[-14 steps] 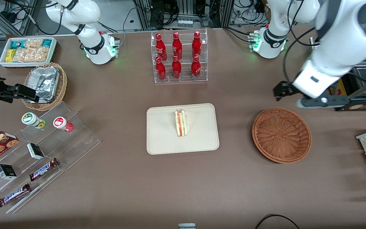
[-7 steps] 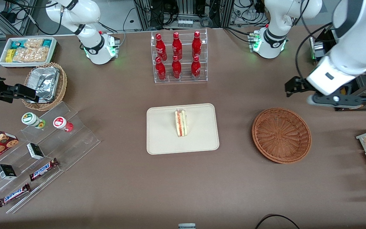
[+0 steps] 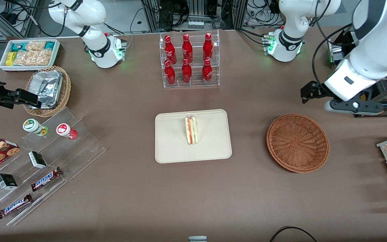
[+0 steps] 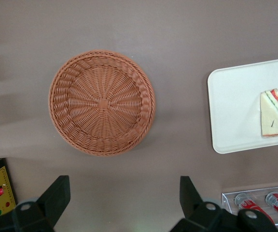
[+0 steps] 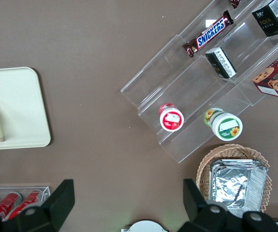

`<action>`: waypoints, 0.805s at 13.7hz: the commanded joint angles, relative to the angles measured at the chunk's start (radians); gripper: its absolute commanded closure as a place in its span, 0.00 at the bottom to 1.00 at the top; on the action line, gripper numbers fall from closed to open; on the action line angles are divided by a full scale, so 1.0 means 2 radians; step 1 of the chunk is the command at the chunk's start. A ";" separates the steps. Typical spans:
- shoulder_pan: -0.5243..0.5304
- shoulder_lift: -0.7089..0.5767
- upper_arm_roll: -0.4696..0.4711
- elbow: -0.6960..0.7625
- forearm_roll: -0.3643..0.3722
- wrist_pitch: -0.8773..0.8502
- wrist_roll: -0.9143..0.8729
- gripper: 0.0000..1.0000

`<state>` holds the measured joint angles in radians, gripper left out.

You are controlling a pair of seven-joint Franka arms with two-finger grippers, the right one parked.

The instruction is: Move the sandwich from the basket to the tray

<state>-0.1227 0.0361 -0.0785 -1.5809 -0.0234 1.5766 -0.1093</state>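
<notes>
The sandwich (image 3: 191, 129) is seen resting on the tray (image 3: 170, 148), well apart from the jaws of the gripper (image 4: 124, 200) (spread wide, empty), held high near the emptied basket (image 3: 297, 143).

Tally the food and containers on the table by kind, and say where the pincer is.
Sandwich: 1, on the tray
Tray: 1
Brown basket: 1, nothing in it
Red bottles: 6
Candy bars: 2
Total: 11
Pincer: open, above the table beside the basket.

Front camera high above the table, looking down at me, my wrist camera looking straight down, both sharing basket (image 3: 297, 143) (image 4: 102, 102), tray (image 3: 170, 141) (image 4: 235, 106), my gripper (image 4: 124, 200) raised near the basket's 12 o'clock rim.
</notes>
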 commanded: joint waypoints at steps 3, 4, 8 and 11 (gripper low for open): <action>0.040 -0.006 -0.006 0.019 -0.001 -0.047 0.005 0.00; 0.049 -0.010 -0.006 0.018 -0.002 -0.053 0.006 0.00; 0.049 -0.026 0.000 0.017 0.002 -0.076 0.008 0.00; 0.046 -0.024 0.001 0.019 0.003 -0.077 0.003 0.00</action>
